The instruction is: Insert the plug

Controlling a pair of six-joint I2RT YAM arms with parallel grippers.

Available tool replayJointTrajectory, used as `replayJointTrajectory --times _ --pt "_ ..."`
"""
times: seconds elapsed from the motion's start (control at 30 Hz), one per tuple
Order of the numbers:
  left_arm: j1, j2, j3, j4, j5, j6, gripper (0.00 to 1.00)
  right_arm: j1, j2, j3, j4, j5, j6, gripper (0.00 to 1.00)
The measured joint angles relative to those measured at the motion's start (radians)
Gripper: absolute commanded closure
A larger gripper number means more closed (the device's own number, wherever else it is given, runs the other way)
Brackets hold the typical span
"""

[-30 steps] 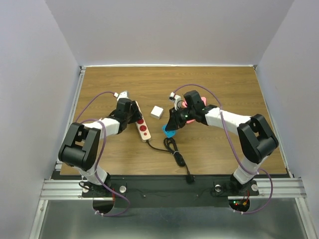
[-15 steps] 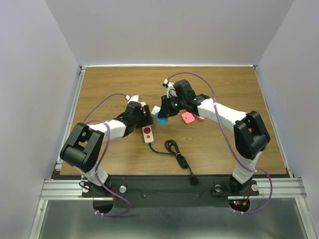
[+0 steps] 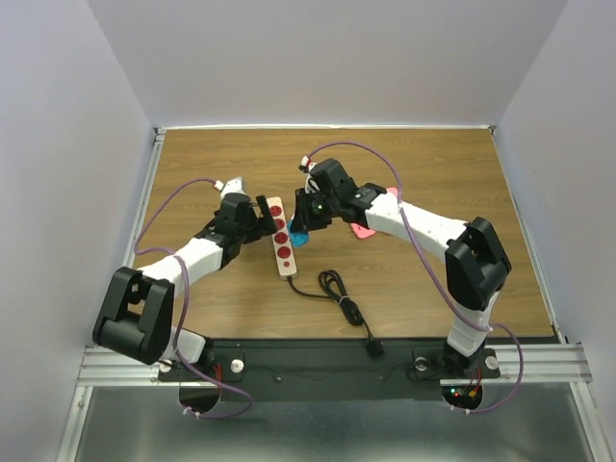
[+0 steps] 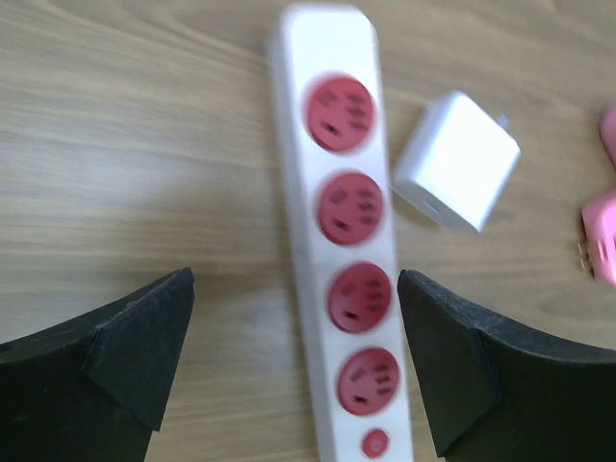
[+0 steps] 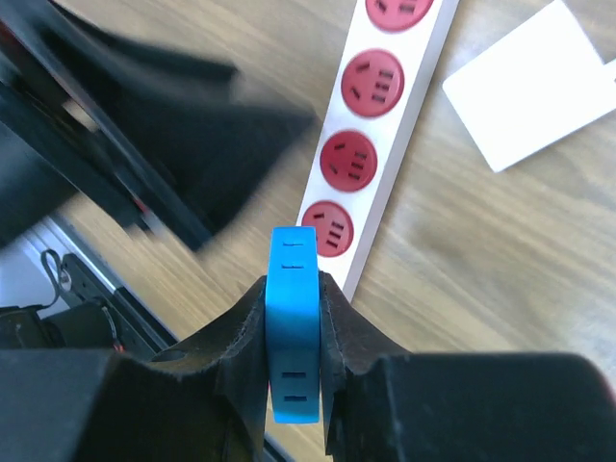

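Note:
A white power strip (image 3: 283, 243) with several red sockets lies on the wooden table. It also shows in the left wrist view (image 4: 348, 250) and the right wrist view (image 5: 381, 144). My left gripper (image 4: 298, 371) is open, low over the table, with both fingers at the strip's left side; in the top view it (image 3: 266, 213) is at the strip's far end. My right gripper (image 5: 294, 332) is shut on a blue plug (image 5: 295, 318), held well above the table beside the strip's right edge. In the top view the blue plug (image 3: 299, 239) peeks out under the right gripper (image 3: 306, 227).
A white square adapter (image 4: 455, 161) lies just right of the strip, also in the right wrist view (image 5: 535, 85). Pink plugs (image 3: 364, 230) lie further right. The strip's black cable (image 3: 339, 293) coils toward the near edge.
My right arm has carried the blue plug left, up to the strip's right side. My left gripper has shifted and the strip has turned so it now lies more lengthwise.

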Motion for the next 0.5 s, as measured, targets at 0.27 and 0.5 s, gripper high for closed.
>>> replayJointTrajectory --times 0.27,0.5 --pt "0.129 -0.089 -0.061 0.016 -0.087 -0.034 0.01 0.043 0.086 0.052 -0.071 0.043 0.030 1.00" --pt "0.142 -0.137 -0.075 0.033 -0.096 -0.045 0.01 0.061 0.158 0.107 -0.125 0.078 0.038 1.00"
